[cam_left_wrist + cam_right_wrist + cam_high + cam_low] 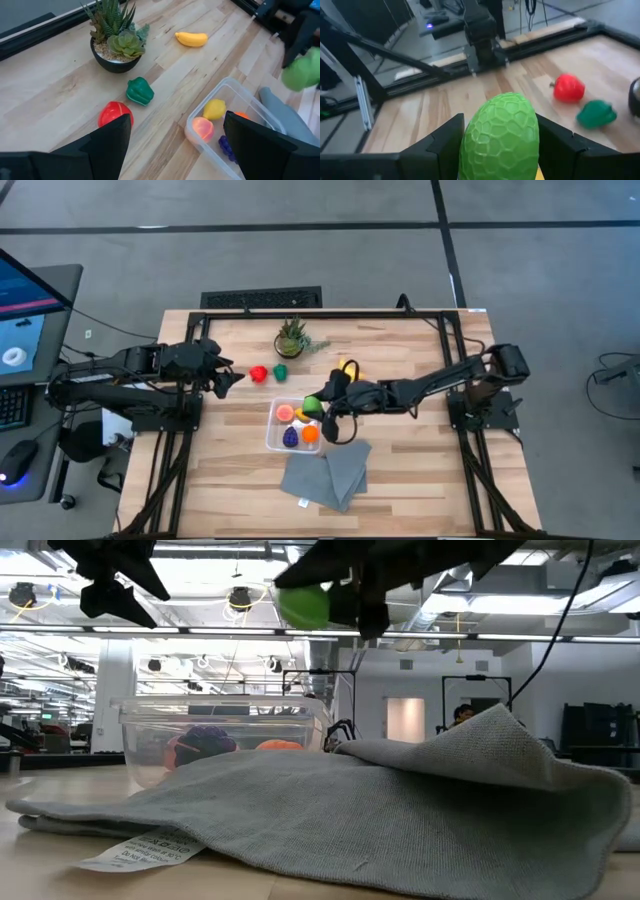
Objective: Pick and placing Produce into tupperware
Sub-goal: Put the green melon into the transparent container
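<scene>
My right gripper (pixel 317 406) is shut on a lime-green, bumpy fruit (pixel 501 134), held in the air over the far right corner of the clear tupperware (pixel 272 442). Inside the tupperware lie a peach-pink (pixel 202 128), a yellow (pixel 214 108), a purple (pixel 291 437) and an orange (pixel 310 434) piece. On the table to its far left rest a red piece (pixel 258 373) and a dark green piece (pixel 281 371); a yellow banana (pixel 348 367) lies toward the far right. My left gripper (pixel 228 378) is open and hovers just left of the red piece. My right gripper pinches the lime-green fruit (pixel 304 606) between its two fingers (pixel 445 145), one on each side of its body (pixel 470 145). The fruit is lifted clear, well above the tupperware rim (pixel 220 705).
A potted spiky plant (pixel 291 338) stands beyond the red and green pieces. A folded grey cloth (pixel 326 474) with a white tag lies on the near side of the tupperware, rumpled and raised in the low view. Bare wood shows on the table's left and right parts.
</scene>
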Action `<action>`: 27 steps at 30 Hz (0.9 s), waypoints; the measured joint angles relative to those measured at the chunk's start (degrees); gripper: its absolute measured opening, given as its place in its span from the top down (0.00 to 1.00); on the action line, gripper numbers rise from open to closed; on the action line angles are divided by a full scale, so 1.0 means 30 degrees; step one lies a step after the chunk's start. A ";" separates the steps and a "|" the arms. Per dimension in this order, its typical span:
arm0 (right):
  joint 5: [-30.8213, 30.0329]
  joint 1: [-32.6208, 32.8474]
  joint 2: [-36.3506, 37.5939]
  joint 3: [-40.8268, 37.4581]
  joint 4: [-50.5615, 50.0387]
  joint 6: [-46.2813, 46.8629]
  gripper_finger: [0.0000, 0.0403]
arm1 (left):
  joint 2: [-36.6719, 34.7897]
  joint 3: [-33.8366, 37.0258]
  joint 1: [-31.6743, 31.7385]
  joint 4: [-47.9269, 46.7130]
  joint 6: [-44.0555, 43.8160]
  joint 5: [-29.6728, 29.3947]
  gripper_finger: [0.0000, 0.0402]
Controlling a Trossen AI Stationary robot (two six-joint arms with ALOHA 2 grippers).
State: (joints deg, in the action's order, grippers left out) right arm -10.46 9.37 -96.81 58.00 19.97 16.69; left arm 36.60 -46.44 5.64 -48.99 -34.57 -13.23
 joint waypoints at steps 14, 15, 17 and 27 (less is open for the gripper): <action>-0.0044 0.0484 -0.2631 -0.0036 0.2251 0.1782 0.43 | -0.0001 0.0000 0.0004 -0.0003 0.0603 0.0160 0.24; -0.0036 0.0466 -0.2791 -0.0036 0.2345 0.1839 0.43 | 0.0000 0.0000 0.0004 0.0000 0.0617 0.0155 0.24; -0.0042 0.0466 -0.3041 -0.0036 0.2538 0.1954 0.43 | 0.0000 0.0000 0.0004 0.0000 0.0620 0.0157 0.24; -0.0021 -0.0053 -0.3155 -0.0036 0.2812 0.1967 0.43 | 0.0000 0.0000 0.0004 0.0000 0.0700 -0.0203 0.24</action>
State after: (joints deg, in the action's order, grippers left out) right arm -10.52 9.21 -106.28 57.89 28.40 22.59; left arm 36.60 -46.44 5.65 -48.99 -32.47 -13.84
